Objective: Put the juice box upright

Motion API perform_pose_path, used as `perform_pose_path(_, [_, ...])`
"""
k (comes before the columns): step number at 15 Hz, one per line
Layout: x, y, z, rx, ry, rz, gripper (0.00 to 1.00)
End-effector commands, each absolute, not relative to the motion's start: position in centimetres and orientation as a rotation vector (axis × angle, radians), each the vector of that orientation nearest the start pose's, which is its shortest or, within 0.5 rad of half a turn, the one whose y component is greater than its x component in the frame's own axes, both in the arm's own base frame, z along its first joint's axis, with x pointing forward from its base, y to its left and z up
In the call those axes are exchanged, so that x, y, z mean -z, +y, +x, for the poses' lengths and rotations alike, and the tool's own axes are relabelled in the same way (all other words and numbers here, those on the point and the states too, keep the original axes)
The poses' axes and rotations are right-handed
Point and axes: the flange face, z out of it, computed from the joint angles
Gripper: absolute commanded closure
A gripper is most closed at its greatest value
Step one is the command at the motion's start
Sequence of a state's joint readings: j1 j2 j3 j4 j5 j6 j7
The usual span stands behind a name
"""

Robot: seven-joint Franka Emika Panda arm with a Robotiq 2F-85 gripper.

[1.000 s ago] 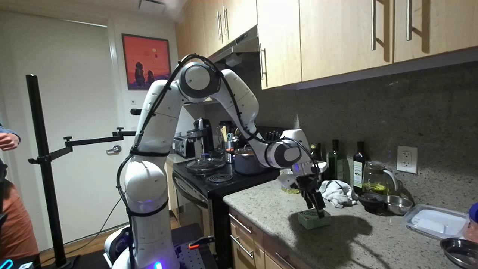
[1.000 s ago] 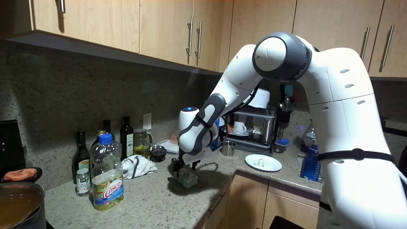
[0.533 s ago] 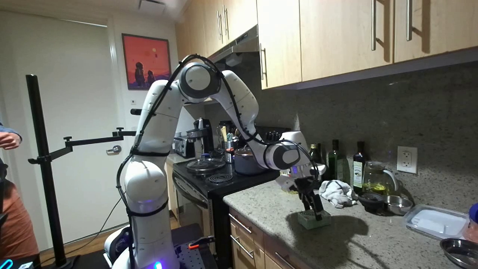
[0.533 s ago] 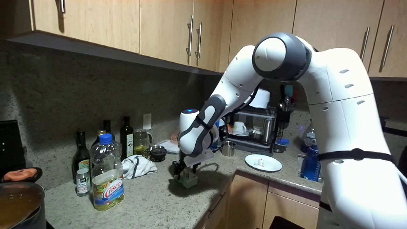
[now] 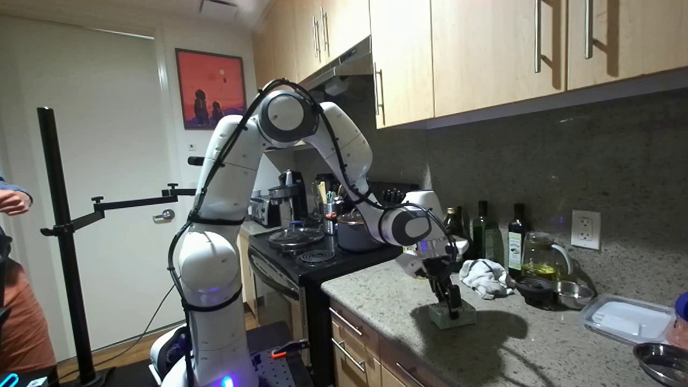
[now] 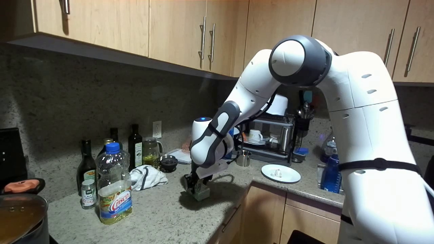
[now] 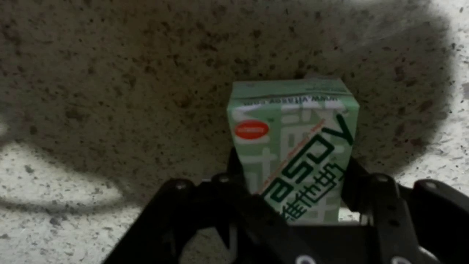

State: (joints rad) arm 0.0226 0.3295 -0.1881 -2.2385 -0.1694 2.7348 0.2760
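Observation:
The juice box (image 7: 289,146), pale green with dark green lettering and a red oval, lies flat on the speckled counter. In both exterior views the box (image 5: 442,320) (image 6: 202,194) rests low beneath the arm. My gripper (image 7: 293,165) reaches down over it from above, one black finger along each long side. Both fingers (image 7: 351,183) press against the box's sides, with no gap visible between pads and carton. The near end of the carton is hidden behind the gripper body in the wrist view.
A crumpled towel (image 5: 486,278), dark bottles (image 6: 135,149) and a glass jug (image 5: 539,258) stand towards the backsplash. An oil bottle (image 6: 114,189) stands farther along the counter. A white plate (image 6: 280,173) lies near the corner, and the counter's front edge runs close to the box.
The gripper has come down slightly over the box, and its fingers have drawn together from wide apart onto the box's sides. The box has stayed in about the same place.

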Motion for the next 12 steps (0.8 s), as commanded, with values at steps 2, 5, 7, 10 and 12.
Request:
perform_pose_path(2, [-24.6, -9.5, 55.2, 0.324, 0.467, -3.238, 0.7])
perform_pose_path(5, [-25.2, -10.5, 54.9, 0.353, 0.47, -3.259, 0.77])
perform_pose_path(7, [-25.4, -11.1, 54.8, 0.353, 0.478, -3.264, 0.28])
perform_pose_path(10, [-25.4, -11.6, 54.7, 0.354, 0.492, -3.268, 0.09])
perform_pose_path(12, [-25.4, -11.8, 54.7, 0.356, 0.495, -3.273, 0.0])
